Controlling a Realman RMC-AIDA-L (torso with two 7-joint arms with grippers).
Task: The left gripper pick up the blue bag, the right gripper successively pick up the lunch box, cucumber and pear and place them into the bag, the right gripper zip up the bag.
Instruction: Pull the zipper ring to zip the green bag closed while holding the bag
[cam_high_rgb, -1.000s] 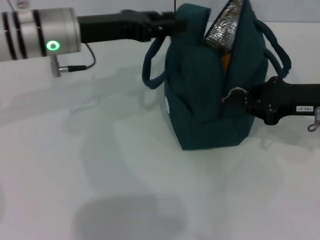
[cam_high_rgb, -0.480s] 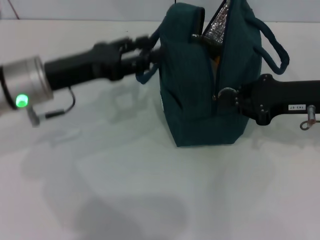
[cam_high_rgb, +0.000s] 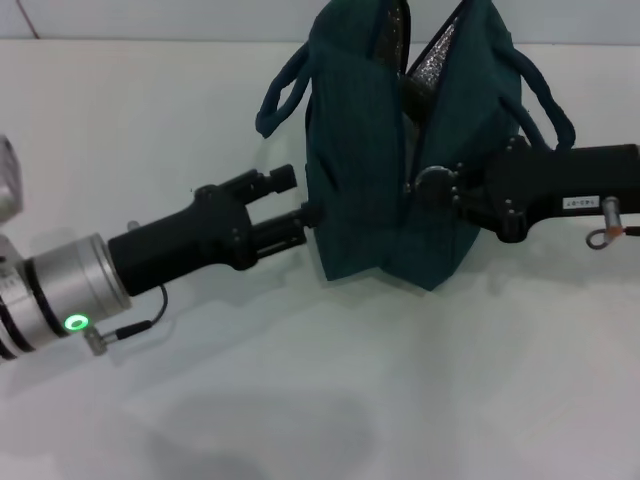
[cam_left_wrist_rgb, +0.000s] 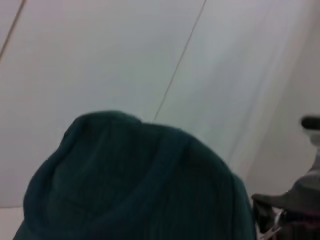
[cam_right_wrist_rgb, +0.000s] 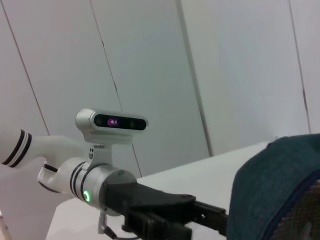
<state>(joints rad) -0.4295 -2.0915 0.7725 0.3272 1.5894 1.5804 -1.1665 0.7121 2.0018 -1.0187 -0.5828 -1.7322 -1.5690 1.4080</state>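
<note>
The blue bag (cam_high_rgb: 370, 170) stands upright on the white table, its top still parted with silver lining (cam_high_rgb: 438, 58) showing. My left gripper (cam_high_rgb: 293, 197) is low beside the bag's left wall, open, with nothing between its fingers. My right gripper (cam_high_rgb: 452, 190) reaches in from the right and is shut on the metal ring zipper pull (cam_high_rgb: 427, 181) on the bag's front seam. The left wrist view shows the bag's fabric (cam_left_wrist_rgb: 130, 180) close up. In the right wrist view the bag (cam_right_wrist_rgb: 280, 185) is at the edge, with the left arm (cam_right_wrist_rgb: 150, 202) beyond it. Lunch box, cucumber and pear are hidden.
The white table (cam_high_rgb: 400, 380) stretches in front of the bag. Two cord handles (cam_high_rgb: 282, 92) hang out at the bag's sides. The robot's left wrist camera (cam_right_wrist_rgb: 112, 122) shows in the right wrist view.
My left gripper let go of the bag's top and swung down to the near left. The bag and my right gripper shifted slightly left.
</note>
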